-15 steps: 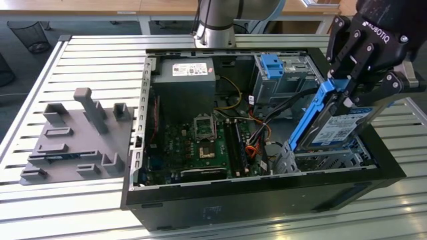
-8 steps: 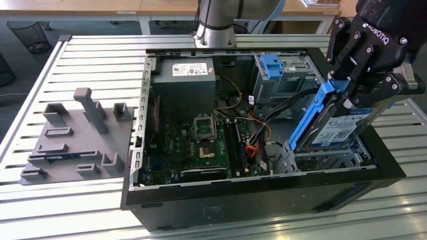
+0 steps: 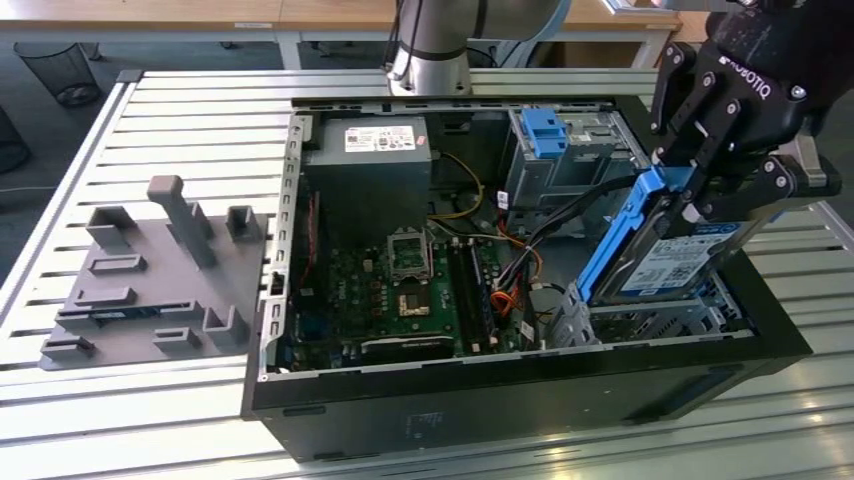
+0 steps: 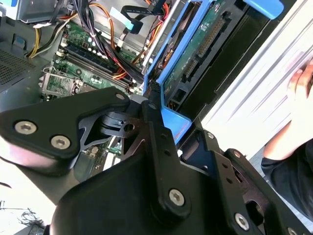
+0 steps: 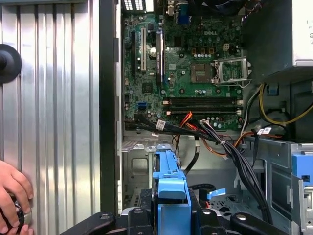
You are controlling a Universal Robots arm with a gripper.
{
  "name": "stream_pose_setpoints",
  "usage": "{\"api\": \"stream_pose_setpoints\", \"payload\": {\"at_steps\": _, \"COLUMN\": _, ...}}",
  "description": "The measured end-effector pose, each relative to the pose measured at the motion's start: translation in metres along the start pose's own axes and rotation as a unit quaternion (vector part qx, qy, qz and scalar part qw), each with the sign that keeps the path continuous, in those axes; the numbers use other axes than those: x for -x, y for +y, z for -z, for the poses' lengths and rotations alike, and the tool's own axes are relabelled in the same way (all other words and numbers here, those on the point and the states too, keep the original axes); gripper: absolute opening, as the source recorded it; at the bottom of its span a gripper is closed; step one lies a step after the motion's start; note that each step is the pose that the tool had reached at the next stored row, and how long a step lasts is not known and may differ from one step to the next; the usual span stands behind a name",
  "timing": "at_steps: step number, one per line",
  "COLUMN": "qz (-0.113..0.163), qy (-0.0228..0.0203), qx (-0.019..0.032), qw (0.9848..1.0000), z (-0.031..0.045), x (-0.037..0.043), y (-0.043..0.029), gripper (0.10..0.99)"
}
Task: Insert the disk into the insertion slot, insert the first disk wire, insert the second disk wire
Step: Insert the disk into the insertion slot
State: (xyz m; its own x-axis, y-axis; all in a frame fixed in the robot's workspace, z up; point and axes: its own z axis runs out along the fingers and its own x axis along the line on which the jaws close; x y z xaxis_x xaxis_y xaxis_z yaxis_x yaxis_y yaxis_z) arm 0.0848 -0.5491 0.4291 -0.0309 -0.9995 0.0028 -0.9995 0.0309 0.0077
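In the exterior view my gripper (image 3: 690, 196) is shut on the upper end of the disk (image 3: 667, 262), a grey drive with a white-and-blue label in a bright blue frame. The disk is steeply tilted, its lower end down in the insertion slot (image 3: 657, 318), the perforated silver cage at the case's near right corner. The second wrist view shows the blue frame (image 4: 177, 123) and the disk's green circuit board (image 4: 198, 46) running away from my black fingers (image 4: 156, 132). In the first wrist view the frame (image 5: 170, 182) points at the silver cage (image 5: 138, 164). Loose black wires (image 5: 234, 156) hang beside it.
The open computer case (image 3: 534, 390) lies on a slatted metal table (image 3: 187, 110). A taller grey bay with a blue tab (image 3: 545, 135) stands behind the slot. A grey fixture plate (image 3: 147, 285) sits at the exterior view's left. A person's hand (image 5: 12, 193) rests on the table.
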Motion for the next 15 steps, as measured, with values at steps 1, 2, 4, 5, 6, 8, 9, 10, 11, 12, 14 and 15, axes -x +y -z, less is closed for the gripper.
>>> {"api": "stream_pose_setpoints", "payload": {"at_steps": 1, "qz": 0.000, "qy": 0.0000, "qx": 0.0000, "qw": 1.0000, "z": -0.0008, "x": 0.0000, "y": 0.0000, "gripper": 0.365}}
{"api": "stream_pose_setpoints", "payload": {"at_steps": 2, "qz": 0.000, "qy": 0.0000, "qx": 0.0000, "qw": 1.0000, "z": -0.0015, "x": 0.0000, "y": 0.0000, "gripper": 0.365}}
{"api": "stream_pose_setpoints", "payload": {"at_steps": 4, "qz": 0.000, "qy": 0.0000, "qx": 0.0000, "qw": 1.0000, "z": -0.0028, "x": 0.0000, "y": 0.0000, "gripper": 0.365}}
{"api": "stream_pose_setpoints", "payload": {"at_steps": 5, "qz": 0.000, "qy": 0.0000, "qx": 0.0000, "qw": 1.0000, "z": -0.0035, "x": 0.0000, "y": 0.0000, "gripper": 0.365}}
{"api": "stream_pose_setpoints", "payload": {"at_steps": 6, "qz": 0.000, "qy": 0.0000, "qx": 0.0000, "qw": 1.0000, "z": -0.0042, "x": 0.0000, "y": 0.0000, "gripper": 0.365}}
{"api": "stream_pose_setpoints", "payload": {"at_steps": 8, "qz": 0.000, "qy": 0.0000, "qx": 0.0000, "qw": 1.0000, "z": -0.0056, "x": 0.0000, "y": 0.0000, "gripper": 0.365}}
{"api": "stream_pose_setpoints", "payload": {"at_steps": 9, "qz": 0.000, "qy": -0.0001, "qx": 0.0000, "qw": 1.0000, "z": -0.0064, "x": 0.0000, "y": 0.0000, "gripper": 0.365}}
{"api": "stream_pose_setpoints", "payload": {"at_steps": 10, "qz": 0.000, "qy": -0.0001, "qx": 0.0000, "qw": 1.0000, "z": -0.0071, "x": 0.0000, "y": 0.0000, "gripper": 0.365}}
{"api": "stream_pose_setpoints", "payload": {"at_steps": 11, "qz": 0.000, "qy": -0.0001, "qx": 0.0000, "qw": 1.0000, "z": -0.0079, "x": 0.0000, "y": 0.0000, "gripper": 0.365}}
{"api": "stream_pose_setpoints", "payload": {"at_steps": 12, "qz": 0.000, "qy": -0.0001, "qx": 0.0000, "qw": 1.0000, "z": -0.0087, "x": 0.0000, "y": 0.0000, "gripper": 0.365}}
{"api": "stream_pose_setpoints", "payload": {"at_steps": 14, "qz": 0.000, "qy": -0.0001, "qx": 0.0000, "qw": 1.0000, "z": -0.0104, "x": 0.0000, "y": -0.0001, "gripper": 0.365}}
{"api": "stream_pose_setpoints", "payload": {"at_steps": 15, "qz": 0.000, "qy": -0.0001, "qx": 0.0000, "qw": 1.0000, "z": -0.0112, "x": 0.0000, "y": -0.0001, "gripper": 0.365}}
